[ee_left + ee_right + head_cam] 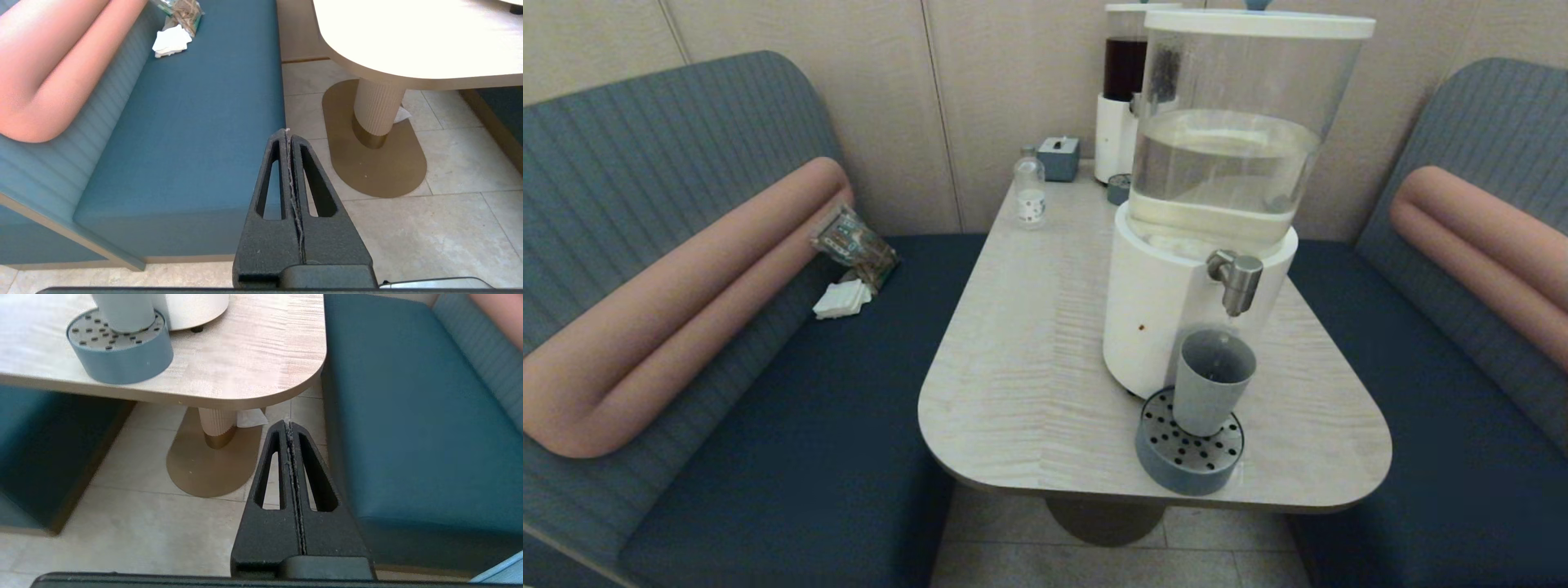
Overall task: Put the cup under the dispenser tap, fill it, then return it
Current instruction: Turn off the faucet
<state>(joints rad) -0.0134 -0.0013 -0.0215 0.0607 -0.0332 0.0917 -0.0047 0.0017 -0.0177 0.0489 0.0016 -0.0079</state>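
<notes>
The grey-blue cup [1210, 380] stands upright on the round perforated tray [1190, 462], directly below the brushed-steel dispenser tap [1236, 280] of the big white-based clear-tank dispenser [1192, 294]. Only the cup's lower part [122, 312] shows in the right wrist view, on the tray [120, 355]. Neither arm shows in the head view. My left gripper [288, 131] hangs shut and empty below table height, over the floor beside the left bench. My right gripper [287, 423] is shut and empty too, low over the floor by the right bench.
A small clear bottle [1030, 193], a grey tissue box [1058, 157] and a slimmer dark-tank dispenser [1124, 90] stand at the table's far end. Blue benches flank the table [1029, 367]; napkins and a packet [854, 245] lie on the left one. The pedestal [378, 110] stands beneath.
</notes>
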